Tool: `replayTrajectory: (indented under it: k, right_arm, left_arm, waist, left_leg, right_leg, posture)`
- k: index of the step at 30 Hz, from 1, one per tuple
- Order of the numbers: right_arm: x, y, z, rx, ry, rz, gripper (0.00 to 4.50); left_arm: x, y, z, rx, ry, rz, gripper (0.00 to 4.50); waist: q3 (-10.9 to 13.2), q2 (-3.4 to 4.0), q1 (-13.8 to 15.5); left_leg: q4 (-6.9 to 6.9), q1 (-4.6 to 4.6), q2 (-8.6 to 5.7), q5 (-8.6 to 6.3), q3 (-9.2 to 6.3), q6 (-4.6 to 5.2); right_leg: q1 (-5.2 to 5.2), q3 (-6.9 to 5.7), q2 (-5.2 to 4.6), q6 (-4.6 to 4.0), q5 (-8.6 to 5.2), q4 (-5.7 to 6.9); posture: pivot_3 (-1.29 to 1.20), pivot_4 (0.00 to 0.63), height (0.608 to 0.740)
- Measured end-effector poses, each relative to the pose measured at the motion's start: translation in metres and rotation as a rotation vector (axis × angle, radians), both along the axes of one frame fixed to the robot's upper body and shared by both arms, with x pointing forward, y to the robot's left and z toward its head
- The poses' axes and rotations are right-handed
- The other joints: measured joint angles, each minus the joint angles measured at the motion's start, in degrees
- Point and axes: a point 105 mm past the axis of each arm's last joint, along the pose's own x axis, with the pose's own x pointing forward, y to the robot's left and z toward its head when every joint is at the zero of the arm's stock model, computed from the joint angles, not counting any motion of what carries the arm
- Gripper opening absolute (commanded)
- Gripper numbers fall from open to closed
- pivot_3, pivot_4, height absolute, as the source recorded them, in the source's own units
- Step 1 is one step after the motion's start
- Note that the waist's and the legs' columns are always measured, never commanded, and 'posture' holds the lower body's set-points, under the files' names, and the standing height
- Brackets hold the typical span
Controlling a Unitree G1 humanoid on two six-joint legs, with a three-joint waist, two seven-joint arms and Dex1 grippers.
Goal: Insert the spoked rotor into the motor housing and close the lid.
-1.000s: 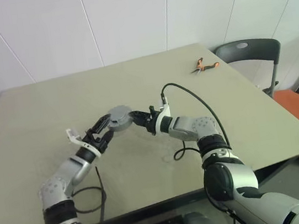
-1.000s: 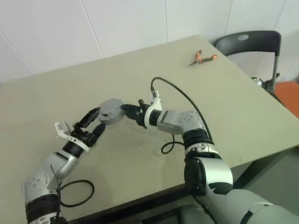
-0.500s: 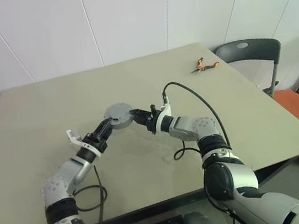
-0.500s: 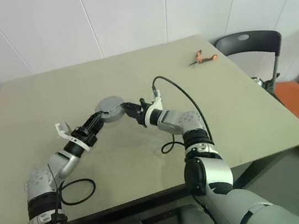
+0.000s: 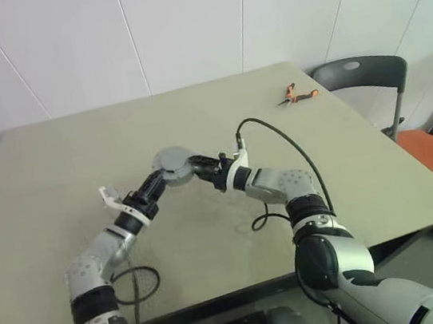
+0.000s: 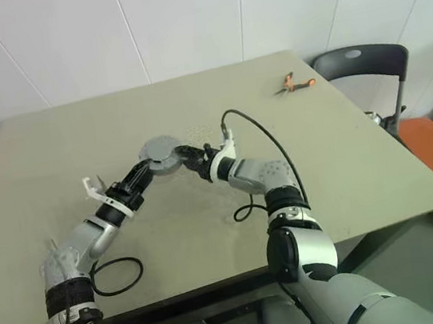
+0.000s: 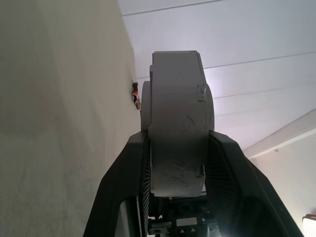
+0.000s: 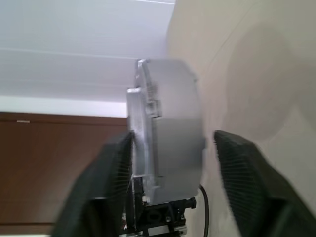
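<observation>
The motor housing (image 5: 174,165) is held up above the counter (image 5: 57,176), near its middle, between the 2 hands. It reads as a squat grey puck with the lid (image 8: 139,123) seated on one face – in the right wrist view the lid shows as a thinner disc with small tabs against the thicker body.

The left hand (image 5: 157,181) reaches in from the robot's left and is clenched on the motor housing: in the left wrist view both black fingers (image 7: 129,168) press flat against the 2 opposite sides of the grey body, with no gap.

The right hand (image 5: 203,166) comes in from the other side, pointing toward the left hand. Its fingers (image 8: 236,163) stand apart from the housing – a strip of counter shows between the far finger and the grey wall – so this hand is released, though it sits just beside the part.

Far back on the counter, near the chair (image 5: 359,77), lies a pair of orange-handled pliers (image 5: 297,95). A black cable (image 5: 278,141) loops over the right arm.
</observation>
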Motion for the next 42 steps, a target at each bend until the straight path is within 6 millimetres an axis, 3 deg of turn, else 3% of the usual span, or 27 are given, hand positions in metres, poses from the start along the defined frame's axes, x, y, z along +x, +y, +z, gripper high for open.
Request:
replayTrajectory:
  k: [2, 10, 17, 23, 30, 34, 42]
  right_arm:
    - [0.001, 0.000, 0.000, -0.006, -0.003, -0.006, 4.27]
    - [0.001, 0.000, 0.001, 0.007, -0.005, -0.006, 4.27]
    - [0.000, 0.001, 0.004, 0.017, -0.015, 0.007, 4.27]
    - [-0.005, 0.007, 0.018, 0.027, -0.098, 0.056, 4.27]
    - [-0.006, 0.008, 0.021, 0.028, -0.116, 0.068, 4.27]
    - [-0.007, 0.010, 0.022, 0.024, -0.119, 0.079, 4.27]
    - [-0.008, 0.011, 0.021, 0.021, -0.119, 0.083, 4.27]
  left_arm:
    - [0.000, -0.008, -0.002, -0.015, 0.008, -0.016, 1.36]
    - [0.006, 0.001, 0.001, -0.033, -0.002, 0.100, 1.36]
    - [0.019, 0.066, -0.007, 0.073, 0.013, 0.481, 1.36]
    - [0.022, 0.117, -0.011, 0.232, 0.017, 0.743, 1.36]
    - [0.004, 0.179, -0.027, 0.404, 0.118, 1.064, 1.36]
    - [-0.004, 0.190, -0.036, 0.449, 0.157, 1.117, 1.36]
    - [-0.003, 0.191, -0.038, 0.476, 0.163, 1.120, 1.36]
  waist:
    - [0.00, -0.01, 0.07]
    - [0.00, -0.02, -0.04]
    - [0.00, -0.03, 0.07]
    - [-0.02, -0.13, 0.53]
    - [-0.05, -0.21, 0.92]
    - [-0.10, -0.30, 1.71]
    - [-0.12, -0.33, 1.73]
  left_leg:
    - [0.02, -0.02, -0.01, 0.00, 0.00, 0.00]
    - [0.03, -0.01, 0.00, 0.00, 0.00, 0.00]
    - [0.02, -0.03, 0.00, 0.00, 0.00, 0.00]
    - [0.06, -0.10, -0.04, 0.00, 0.00, 0.00]
    - [0.03, -0.16, -0.02, 0.00, -0.03, 0.00]
    - [0.13, -0.31, -0.07, 0.00, -0.11, 0.00]
    - [0.21, -0.40, -0.10, 0.00, -0.17, 0.00]
  right_leg:
    - [0.00, 0.00, -0.01, 0.01, 0.00, -0.01]
    - [0.00, 0.00, 0.00, 0.02, 0.01, 0.00]
    - [0.00, -0.01, 0.01, 0.02, 0.01, -0.03]
    - [-0.02, -0.03, -0.03, 0.05, 0.03, -0.07]
    - [-0.10, -0.07, -0.06, 0.06, 0.04, -0.06]
    - [-0.14, -0.15, -0.14, 0.13, 0.08, -0.08]
    - [-0.20, -0.21, -0.17, 0.21, 0.14, -0.03]
  posture:
    - [0.00, 0.000, 0.740]
    - [0.00, 0.000, 0.740]
    - [0.00, 0.000, 0.740]
    - [0.00, 0.000, 0.740]
    - [0.00, 0.000, 0.740]
    - [0.00, 0.000, 0.740]
    - [0.00, 0.000, 0.740]
